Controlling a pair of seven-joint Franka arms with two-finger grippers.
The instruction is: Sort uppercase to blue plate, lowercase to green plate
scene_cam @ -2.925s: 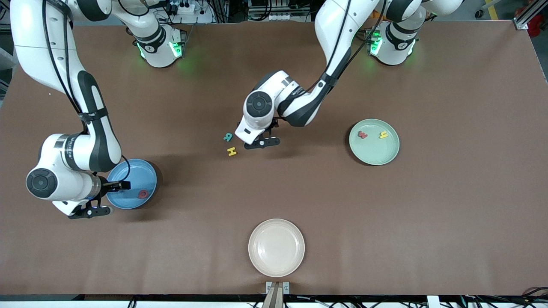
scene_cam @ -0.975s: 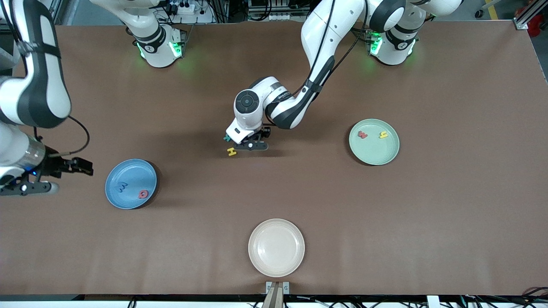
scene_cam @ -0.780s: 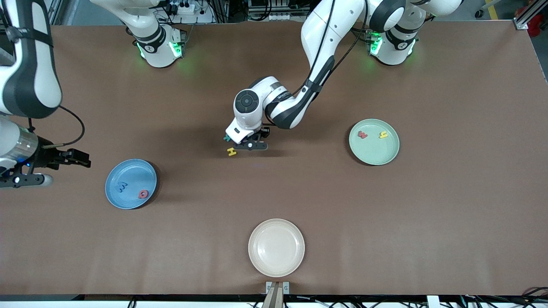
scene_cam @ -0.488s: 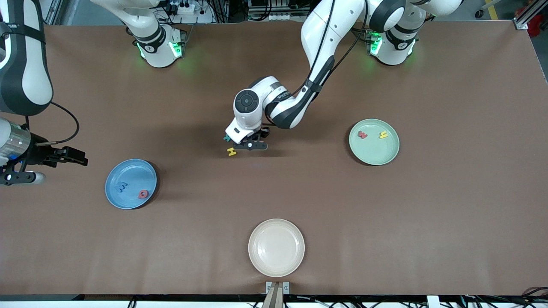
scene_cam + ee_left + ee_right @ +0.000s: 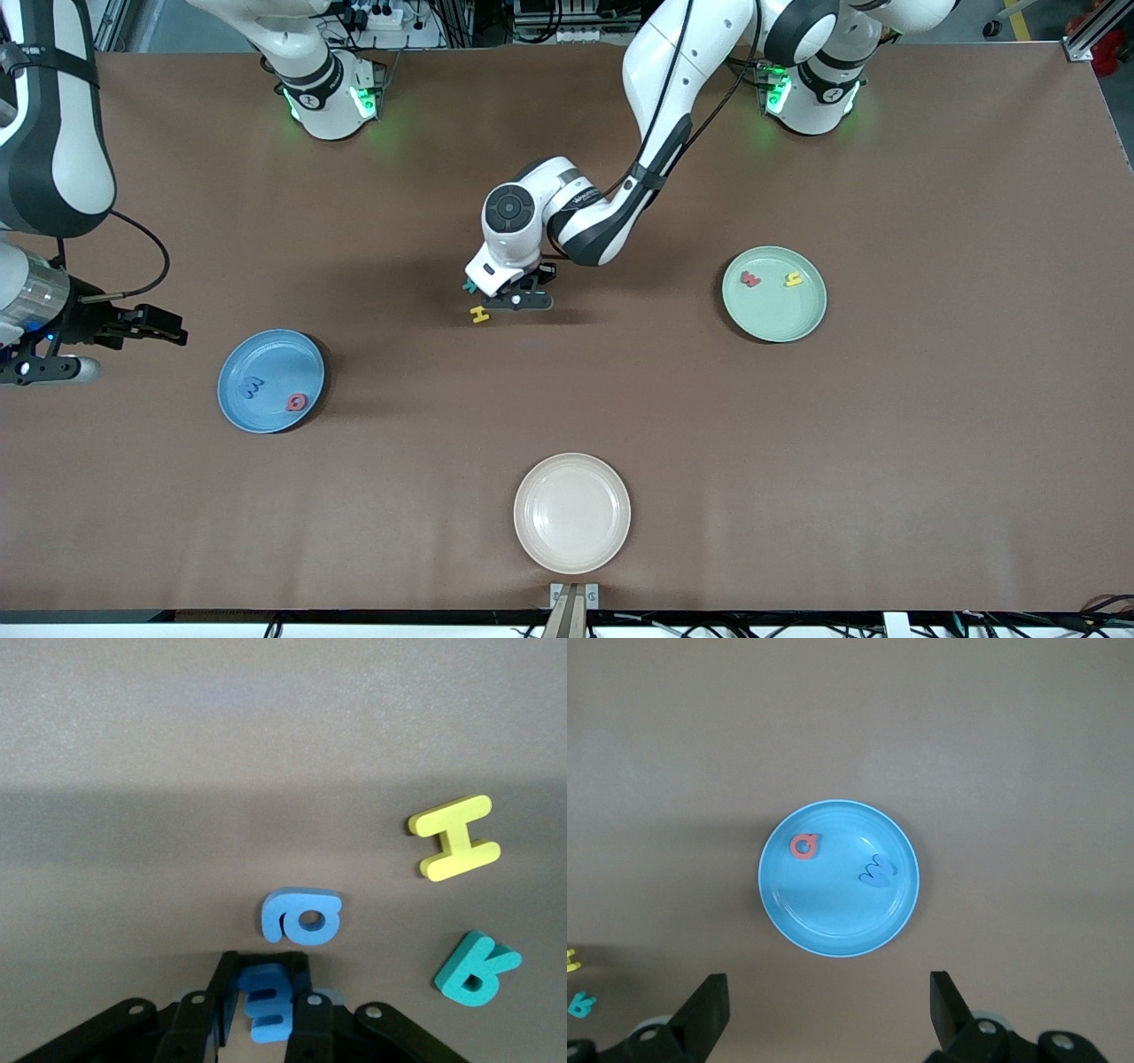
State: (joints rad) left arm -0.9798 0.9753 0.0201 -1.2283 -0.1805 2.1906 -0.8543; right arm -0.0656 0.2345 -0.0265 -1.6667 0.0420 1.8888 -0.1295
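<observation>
The left gripper (image 5: 264, 1014) is down at the middle of the table, its fingers (image 5: 226, 997) pinching a blue E-like letter (image 5: 266, 1001) by its two flat sides; judging by the task, that pinch readies it for a lift to the green plate (image 5: 802, 323), where a small red w (image 5: 750, 279) and a yellow h (image 5: 793, 280) already lie. The held letter stands between the pads with its long axis running out from the fingertips, prongs turned toward one finger. Just past the fingertips lies a blue a (image 5: 302, 916), flat, apart from the held one. Farther off to one side of the fingers are the yellow H (image 5: 454, 837) and teal R (image 5: 476, 969), both flat and tilted.

The right gripper (image 5: 824, 1014) waits, fingers spread wide, above the table beside the blue plate (image 5: 833, 935), which holds the red Q (image 5: 803, 846) and blue W (image 5: 876, 870).
</observation>
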